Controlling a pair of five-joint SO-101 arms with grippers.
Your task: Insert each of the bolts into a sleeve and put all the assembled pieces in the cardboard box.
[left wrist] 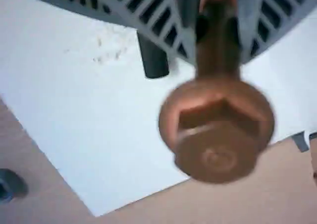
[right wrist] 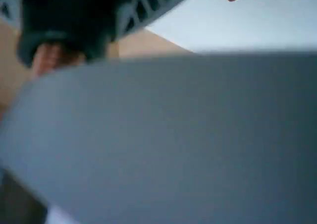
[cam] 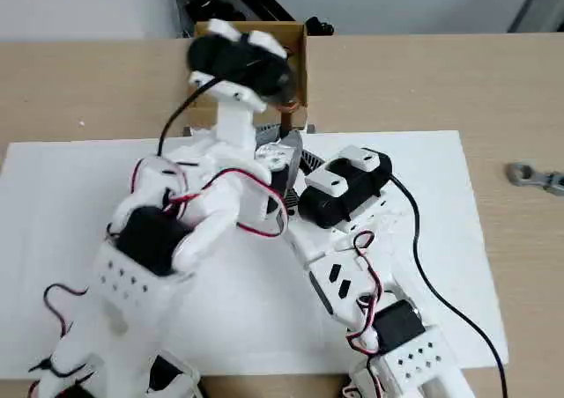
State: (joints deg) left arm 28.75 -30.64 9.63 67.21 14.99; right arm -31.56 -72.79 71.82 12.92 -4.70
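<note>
Copper bolt [left wrist: 216, 130] hangs close before the left wrist camera, flanged hex head toward the lens, long axis running away into the left gripper [left wrist: 218, 21], whose grey jaws clamp its shank; white sheet [left wrist: 74, 110] lies below; cardboard box [cam: 300, 63] stands just beyond; right gripper [cam: 286, 151] crowds alongside, apart or together I cannot tell.

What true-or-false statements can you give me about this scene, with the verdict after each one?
1. The left pincer holds a bolt. True.
2. The cardboard box stands on the white sheet. False: it stands on the bare wooden table, beyond the sheet.
3. A metal tool lies on the wood, off the sheet. True.
4. The bolt's head is black. False: it is copper-coloured.
</note>
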